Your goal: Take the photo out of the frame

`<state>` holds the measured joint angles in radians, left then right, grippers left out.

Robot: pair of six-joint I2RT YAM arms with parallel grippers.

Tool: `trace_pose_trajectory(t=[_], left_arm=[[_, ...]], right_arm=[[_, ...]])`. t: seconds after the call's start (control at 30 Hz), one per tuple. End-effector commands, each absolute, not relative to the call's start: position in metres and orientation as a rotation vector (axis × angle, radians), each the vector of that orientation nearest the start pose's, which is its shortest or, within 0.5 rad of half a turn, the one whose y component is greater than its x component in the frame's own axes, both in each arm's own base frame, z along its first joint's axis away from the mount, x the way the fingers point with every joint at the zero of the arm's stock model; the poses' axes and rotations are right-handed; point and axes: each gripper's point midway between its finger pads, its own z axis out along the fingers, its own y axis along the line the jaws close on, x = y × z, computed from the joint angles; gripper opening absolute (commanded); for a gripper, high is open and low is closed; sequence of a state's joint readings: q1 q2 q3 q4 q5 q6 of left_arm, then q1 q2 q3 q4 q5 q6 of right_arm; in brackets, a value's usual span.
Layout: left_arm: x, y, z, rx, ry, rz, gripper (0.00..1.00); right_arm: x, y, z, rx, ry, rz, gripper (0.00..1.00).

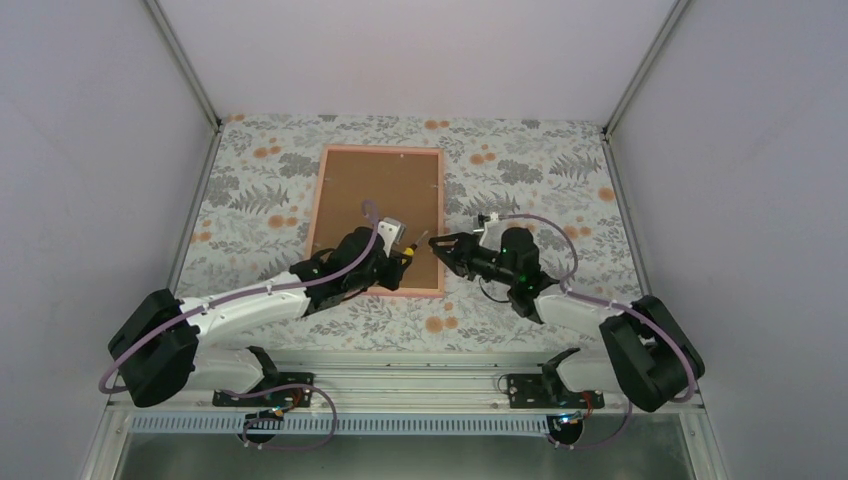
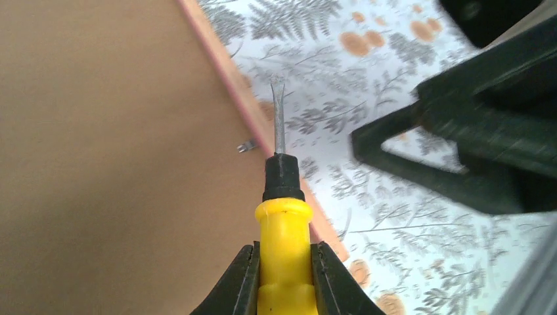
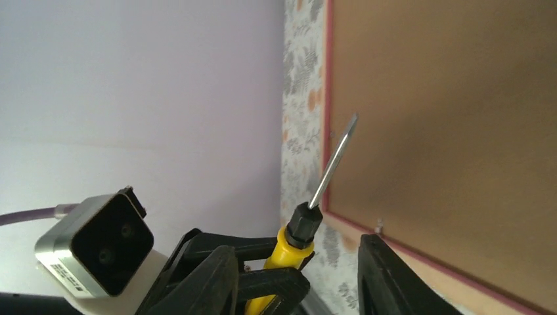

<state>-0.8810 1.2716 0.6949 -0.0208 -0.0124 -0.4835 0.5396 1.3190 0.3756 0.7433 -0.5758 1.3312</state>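
Overhead, the frame [image 1: 441,190] lay face down in the middle of the floral bench [image 1: 540,150], its brown backing board [image 1: 375,190] uppermost inside a pink rim. The photo showed nowhere; presumably it sat beneath that board. Near the frame's lower right corner the left fingers [image 1: 395,260] held a yellow-handled screwdriver [image 1: 410,249]. The right fingers [image 1: 452,243] hung just beside its tip, over the frame's right edge.

From the left wrist, the left fingers [image 2: 236,282] were clamped tight on the yellow handle. The blade pointed up the picture, just right of the pink rim. A small metal tab [image 2: 246,146] lay at the board's edge, left of the blade and apart from it. The right fingers [image 2: 420,164] filled the right side as a dark, blurred shape.

From the right wrist, the right fingers [image 3: 387,275] stood wide apart with nothing gripped. The screwdriver shaft rose between them towards the board in the upper right.

As a judgement, the print would be light, thin and floppy, and easily creased or smudged. It could not be reached until the tabs were bent back and the stiff board lifted away. It would then best be pinched gently at a bare edge or corner and drawn out flat, with no pressure on its face.
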Motion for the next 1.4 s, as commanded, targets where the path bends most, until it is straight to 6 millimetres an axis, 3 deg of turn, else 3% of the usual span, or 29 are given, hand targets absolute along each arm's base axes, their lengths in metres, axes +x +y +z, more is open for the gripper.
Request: trace_pose_trajectory(t=[0.0,0.23,0.4,0.97,1.3,1.37], left_arm=[[0.255,-0.273,0.143,0.422,2.248,-0.59,0.02],[0.254,-0.262,0.132,0.445,2.299,-0.532,0.02],[0.249,-0.266,0.124,0.497,2.341,-0.536,0.02],[0.251,-0.275,0.095,0.472,2.478,-0.599,0.02],[0.25,-0.273,0.084,0.455,2.521,-0.619,0.02],[0.249,-0.272,0.083,0.453,2.525,-0.622,0.02]], right_arm=[[0.271,0.25,0.15,0.249,2.222,1.48,0.42],[0.283,0.224,0.122,0.106,2.405,1.021,0.55],[0.286,0.216,0.098,0.011,2.504,0.832,0.57],[0.301,0.24,0.047,-0.158,2.606,0.639,0.56],[0.301,0.247,0.031,-0.208,2.636,0.575,0.42],[0.299,0.245,0.018,-0.214,2.669,0.538,0.4]])
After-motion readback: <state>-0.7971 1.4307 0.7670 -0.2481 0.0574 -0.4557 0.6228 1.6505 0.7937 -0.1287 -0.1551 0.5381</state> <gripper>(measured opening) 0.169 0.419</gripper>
